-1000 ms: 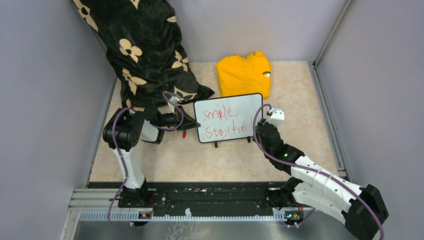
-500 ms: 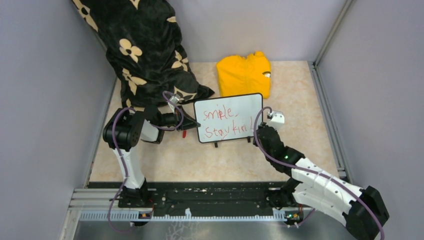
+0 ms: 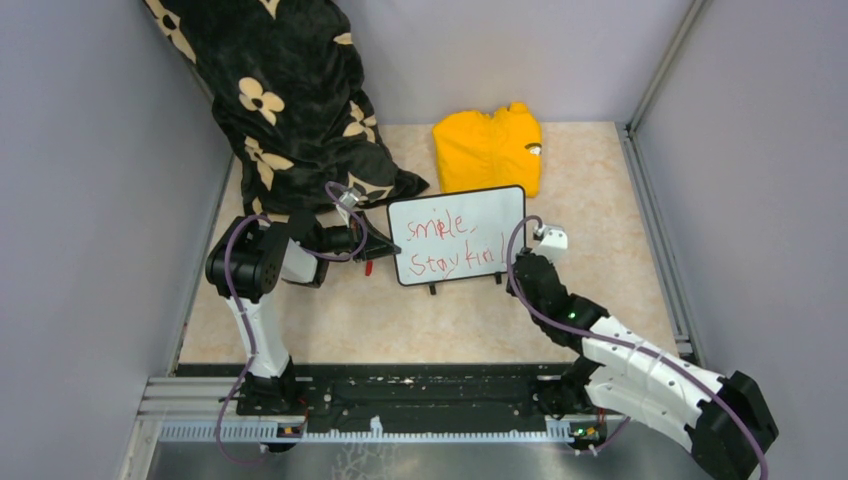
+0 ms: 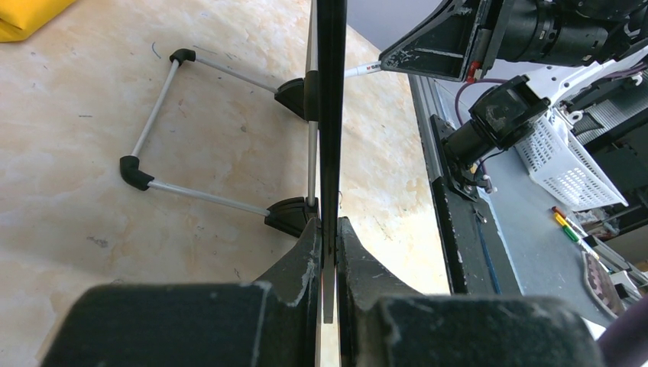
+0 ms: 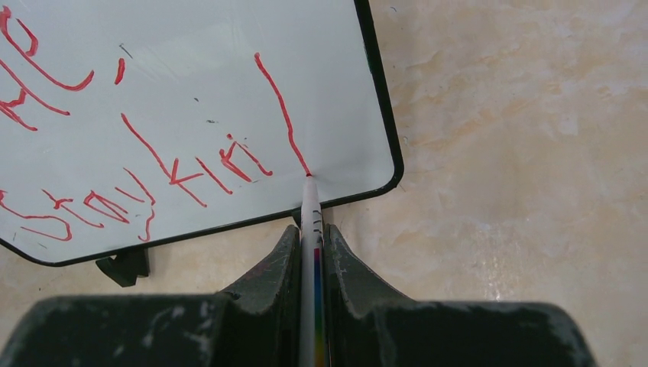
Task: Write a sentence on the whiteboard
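Observation:
The whiteboard [image 3: 457, 236] stands tilted on its wire stand [image 4: 153, 130] in the middle of the table. The sentence [image 3: 445, 245] is in red on two lines, roughly "smile, stay kin", with a long downstroke after it [image 5: 279, 107]. My left gripper [image 3: 390, 248] is shut on the board's left edge, which the left wrist view shows edge-on [image 4: 331, 115] between the jaws [image 4: 328, 225]. My right gripper [image 5: 310, 229] is shut on a white marker [image 5: 309, 200]. Its red tip touches the board's lower right corner, at the foot of that stroke.
A folded yellow garment [image 3: 488, 150] lies behind the board. A black cloth with cream flowers [image 3: 285, 100] hangs over the back left. Grey walls close in three sides, and a black rail [image 3: 400, 395] runs along the near edge. A white basket [image 4: 569, 164] sits off the table.
My right gripper has slid a little toward the near edge with the marker on the board, near its right edge. The left gripper and the board have not moved.

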Motion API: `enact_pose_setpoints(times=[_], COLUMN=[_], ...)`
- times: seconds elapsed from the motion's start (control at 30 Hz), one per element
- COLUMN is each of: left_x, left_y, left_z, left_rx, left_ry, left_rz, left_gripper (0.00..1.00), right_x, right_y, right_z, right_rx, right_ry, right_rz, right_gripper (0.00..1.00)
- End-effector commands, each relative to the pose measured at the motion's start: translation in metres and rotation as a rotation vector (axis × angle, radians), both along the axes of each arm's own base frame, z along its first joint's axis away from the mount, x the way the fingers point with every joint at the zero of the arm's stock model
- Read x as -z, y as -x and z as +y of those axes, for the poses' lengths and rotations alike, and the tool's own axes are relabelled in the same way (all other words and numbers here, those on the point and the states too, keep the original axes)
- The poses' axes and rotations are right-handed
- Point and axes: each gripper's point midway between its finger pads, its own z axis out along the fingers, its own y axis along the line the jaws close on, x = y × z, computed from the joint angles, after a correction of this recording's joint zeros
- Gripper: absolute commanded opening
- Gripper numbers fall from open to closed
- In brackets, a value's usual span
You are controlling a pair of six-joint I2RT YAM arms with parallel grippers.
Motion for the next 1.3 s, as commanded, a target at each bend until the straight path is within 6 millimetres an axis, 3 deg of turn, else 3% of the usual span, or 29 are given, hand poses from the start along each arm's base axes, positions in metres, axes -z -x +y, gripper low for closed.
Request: enact_pose_setpoints(times=[0.0,0.3,0.63,0.93,1.27], left_x=[-0.001,-0.001,-0.001,-0.001,-0.001], left_y=[0.003,0.003,0.003,0.003,0.003], left_z=[-0.003,-0.003,-0.003,-0.003,-0.003], left_rx=[0.03,0.03,0.031,0.029,0.03], left_ry=[-0.005,-0.005,-0.005,-0.005,-0.005], left_rz=[-0.029,-0.03,-0.027,-0.026,-0.025], left_gripper=[0.0,0.0,0.0,0.0,0.0], right_x=[-0.039,-0.055,-0.054,-0.04,-0.019], right_y=[-0.02,-0.03,-0.033,-0.027,-0.015], right_z=[0.004,0.009,0.017,0.021,0.012], right_rx=[0.028,0.029,-0.004,-0.035,-0.027], right_ry=[-0.029,-0.028,-0.03,-0.032,-0.009], right_rz=[-0.098,-0.133,-0.13,-0.089,-0.039], right_gripper=[0.0,0.0,0.0,0.0,0.0])
